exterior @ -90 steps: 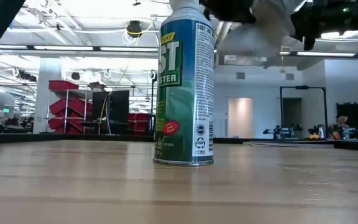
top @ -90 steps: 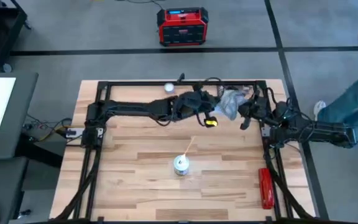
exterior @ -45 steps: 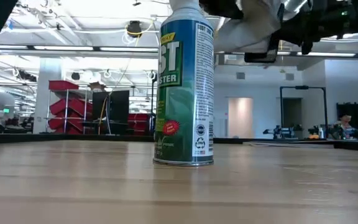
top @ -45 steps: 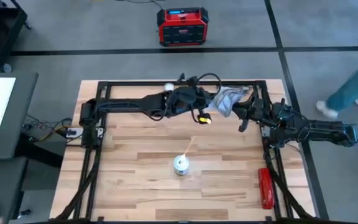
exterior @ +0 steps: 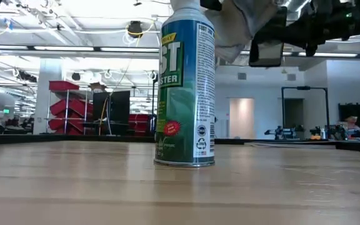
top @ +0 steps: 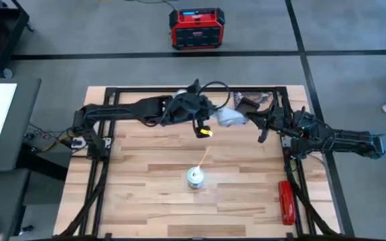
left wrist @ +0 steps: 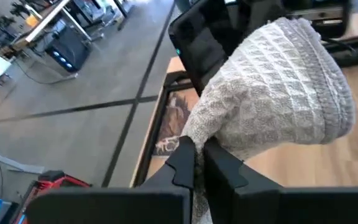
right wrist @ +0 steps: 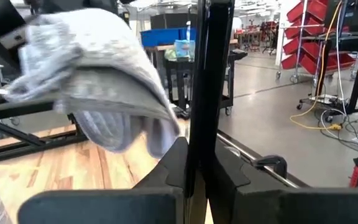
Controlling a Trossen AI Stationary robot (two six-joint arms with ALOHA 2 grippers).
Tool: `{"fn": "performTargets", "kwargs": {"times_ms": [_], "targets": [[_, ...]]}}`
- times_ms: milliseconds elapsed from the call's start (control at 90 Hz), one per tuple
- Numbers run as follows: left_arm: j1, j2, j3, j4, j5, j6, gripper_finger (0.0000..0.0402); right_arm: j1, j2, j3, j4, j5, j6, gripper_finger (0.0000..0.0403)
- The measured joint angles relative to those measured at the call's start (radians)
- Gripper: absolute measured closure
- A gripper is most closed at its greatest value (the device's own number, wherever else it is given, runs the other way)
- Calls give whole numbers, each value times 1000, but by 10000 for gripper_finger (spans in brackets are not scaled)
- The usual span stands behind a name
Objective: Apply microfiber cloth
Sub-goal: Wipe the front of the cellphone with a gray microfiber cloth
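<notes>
Table edges: wood table [top: 153, 194] bare across the near half; both arms crowd the far edge.
Open room: wide clear board left and right of the can [top: 194, 177]; red tool [top: 286, 201] lies along the near right edge.
Cloth: cloth [top: 230, 118] held aloft near the far edge, between the two grippers; in the left wrist view it bulges up in a rounded fold [left wrist: 272, 93].
Left gripper: left gripper [top: 214, 119] has its fingers pinched tight on a bunched corner of the cloth.
Right gripper: right gripper [top: 254, 115] has its fingers closed on a thin black phone [right wrist: 207, 74], gripped edge-on; the cloth hangs clear of the phone's side.
Containers: the can stands upright mid-table, thin straw [top: 204, 158] angled off its top; contents cannot be told.
Off-table: red box [top: 196, 28] on the floor beyond the far edge.
Hidden: in the low view the can [exterior: 186, 87] is cut off at the top, and cloth [exterior: 245, 25] and phone [exterior: 266, 53] show only in part.
Picture card: partly covered under the cloth, at the table frame [left wrist: 173, 127].
</notes>
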Motion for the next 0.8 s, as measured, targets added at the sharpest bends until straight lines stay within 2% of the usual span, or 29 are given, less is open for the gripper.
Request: {"fn": "performTargets", "kwargs": {"times_ms": [167,333,489,633,800], "targets": [[-8,-171,-166,17,4,-26,401,21,0,0,-5,5,0,389],[-8,-389,-469,137,87,-85,401,37,0,0,-21,12,2,389],[-18,-596,-822,362,164,-111,401,42,-6,0,-88,13,26,389],[-16,-776,-1143,599,167,-196,401,42,-13,0,-111,15,53,389],[-16,-884,-1434,866,194,-348,401,42,-11,0,-108,15,62,389]]}}
